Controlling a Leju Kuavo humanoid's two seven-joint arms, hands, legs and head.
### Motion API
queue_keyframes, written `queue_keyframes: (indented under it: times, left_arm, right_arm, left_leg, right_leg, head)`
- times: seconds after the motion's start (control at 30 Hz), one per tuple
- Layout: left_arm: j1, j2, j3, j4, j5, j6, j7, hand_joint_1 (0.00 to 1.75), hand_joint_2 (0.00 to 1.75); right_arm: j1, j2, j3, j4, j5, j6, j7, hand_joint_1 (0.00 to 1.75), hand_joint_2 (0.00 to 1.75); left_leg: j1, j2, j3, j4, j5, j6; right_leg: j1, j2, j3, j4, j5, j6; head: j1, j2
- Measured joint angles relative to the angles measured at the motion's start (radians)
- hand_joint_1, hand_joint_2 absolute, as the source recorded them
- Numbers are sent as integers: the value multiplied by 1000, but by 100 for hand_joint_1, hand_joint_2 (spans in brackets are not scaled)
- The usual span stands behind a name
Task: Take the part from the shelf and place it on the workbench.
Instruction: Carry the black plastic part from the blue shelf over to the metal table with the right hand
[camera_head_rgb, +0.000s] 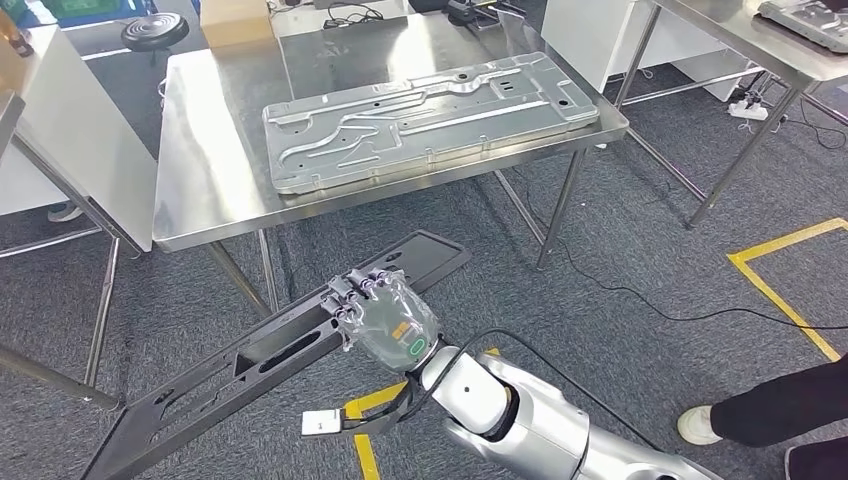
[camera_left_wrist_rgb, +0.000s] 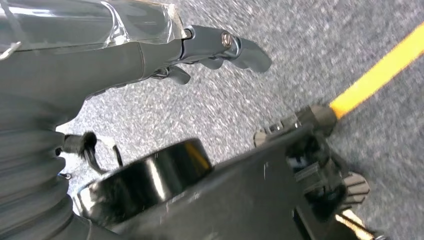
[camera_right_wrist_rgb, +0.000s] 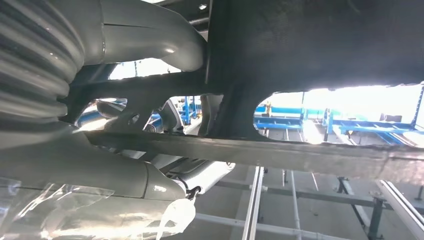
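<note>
1. Part (camera_head_rgb: 270, 350): long flat black panel with cut-out slots, held low over grey carpeted floor (camera_head_rgb: 640, 250), in front of the workbench (camera_head_rgb: 200, 150) and short of its near edge; one end points toward the workbench, the other runs off to the lower left of the head view.
2. Right hand (camera_head_rgb: 385, 310) grips the part by its long edge, nearer the end toward the workbench; dark fingers (camera_head_rgb: 358, 290) curl together over the edge, palm wrapped in clear plastic.
3. Right wrist view: grey thumb (camera_right_wrist_rgb: 150, 35) pressed against the dark underside of the part (camera_right_wrist_rgb: 320, 45), the panel's edge crossing between thumb and fingers.
4. Left hand (camera_left_wrist_rgb: 150, 55) seen in left wrist view, hanging over the carpet; fingers (camera_left_wrist_rgb: 240, 47) lightly curled and apart, nothing between them.
5. Workbench is stainless steel; large silver stamped metal plate (camera_head_rgb: 430, 115) lies flat on it, spanning the middle to the right near corner, close to the near edge.
6. Yellow floor tape (camera_head_rgb: 780, 280) on the carpet at right; another strip under the right arm.
7. Black cable (camera_head_rgb: 640, 295) trails across the floor from the workbench leg.
8. Person's dark trouser leg and white shoe (camera_head_rgb: 700, 425) at lower right, on the carpet.
9. Second steel table (camera_head_rgb: 740, 40) at upper right, well apart from the workbench.
</note>
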Motion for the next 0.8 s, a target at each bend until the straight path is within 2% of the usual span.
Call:
queue_keyframes:
  times: [0.03,0.07,0.1,0.17,0.2,0.23,0.27,0.37,0.4,0.43,0.5,0.53,0.57,0.6,0.63,0.67,0.7,0.73,0.8]
  left_arm:
    - [1,0,0,0,0,0,-1,0,175]
    - [2,0,0,0,0,0,-1,0,175]
    - [3,0,0,0,0,0,-1,0,175]
    - [3,-1,0,0,0,0,-1,0,175]
    - [3,-1,0,0,0,0,-1,0,175]
    - [2,-1,0,0,0,0,-1,0,175]
    - [2,-1,0,0,0,0,-2,0,175]
    - [2,0,0,0,-1,0,-4,0,175]
    - [2,0,0,0,-1,0,-6,0,175]
    - [1,0,0,0,-2,0,-8,0,175]
    - [2,0,0,0,-2,0,-11,0,175]
    - [3,0,0,0,-3,0,-13,0,175]
    - [4,0,0,0,-3,0,-14,0,175]
    - [4,0,0,0,-4,1,-14,0,175]
    - [4,0,0,0,-4,1,-15,0,175]
    - [4,0,0,0,-4,1,-14,0,175]
    - [5,1,0,0,-3,1,-14,0,175]
    - [5,1,0,0,-3,2,-14,0,175]
    - [4,1,0,0,-2,2,-14,0,175]
  right_arm:
    - [1,-1,2,0,0,1,0,175,175]
    - [1,-3,4,0,0,1,0,175,175]
    - [1,-3,5,0,0,2,0,175,175]
    - [1,-4,6,0,1,3,0,175,175]
    - [0,-3,7,0,1,3,0,175,175]
    - [-1,-3,7,0,1,3,0,175,175]
    - [-2,-3,7,0,1,3,0,175,175]
    - [-5,-1,8,0,1,3,0,175,175]
    - [-7,0,8,0,1,3,0,175,175]
    - [-9,1,9,0,0,3,0,175,175]
    - [-11,2,10,0,0,3,0,175,175]
    - [-11,2,11,0,0,2,0,175,175]
    - [-10,2,12,1,-1,2,0,175,175]
    - [-10,2,13,1,-1,2,0,175,175]
    - [-10,2,14,1,-1,2,0,175,175]
    - [-11,3,14,1,-1,2,0,175,175]
    - [-13,3,14,1,0,3,0,175,175]
    - [-15,3,14,1,0,3,0,175,175]
    - [-17,2,14,1,1,3,0,175,175]
  left_leg:
    - [-2,0,3,0,-3,2]
    - [-2,-1,7,1,-6,3]
    - [-2,-3,11,1,-10,1]
    - [-3,-6,20,7,-22,-7]
    - [-5,-8,21,11,-29,-12]
    - [-7,-9,21,15,-36,-17]
    - [-9,-10,20,17,-41,-21]
    - [-4,-8,16,29,-56,-32]
    - [-1,-7,3,57,-70,-37]
    - [1,-5,-23,109,-92,-43]
    - [4,-3,-106,255,-140,-52]
    - [4,-2,-145,313,-150,-54]
    - [5,-2,-168,335,-141,-54]
    - [4,-2,-170,315,-111,-51]
    - [3,-2,-152,256,-66,-45]
    - [0,-1,-123,176,-17,-37]
    - [-4,1,-93,106,16,-27]
    - [-10,4,-71,56,33,-18]
    - [-18,7,-50,19,28,-7]
  right_leg:
    - [0,1,-30,51,-11,1]
    - [0,1,-43,64,-2,1]
    - [0,1,-33,32,26,1]
    - [-1,2,30,-111,100,0]
    - [-2,3,59,-173,124,-2]
    - [-2,3,76,-211,135,-6]
    - [0,4,82,-226,134,-11]
    - [1,5,85,-227,126,-30]
    - [0,4,89,-228,123,-36]
    - [-1,4,93,-228,120,-40]
    - [-1,4,101,-228,111,-45]
    - [0,4,107,-228,105,-46]
    - [0,4,114,-228,99,-46]
    - [1,4,124,-228,92,-45]
    - [2,4,136,-228,84,-44]
    - [2,5,147,-230,76,-42]
    - [3,5,157,-231,68,-38]
    - [2,6,164,-234,62,-33]
    - [4,8,176,-238,58,-21]
  head:
    - [0,0]
    - [0,0]
    - [0,0]
    - [0,0]
    - [0,0]
    - [0,0]
    - [0,0]
    - [0,0]
    - [0,0]
    - [-1,0]
    - [-1,0]
    - [-1,0]
    - [-1,0]
    - [-1,0]
    - [-1,0]
    - [-1,0]
    - [-1,0]
    - [-1,0]
    - [-1,0]
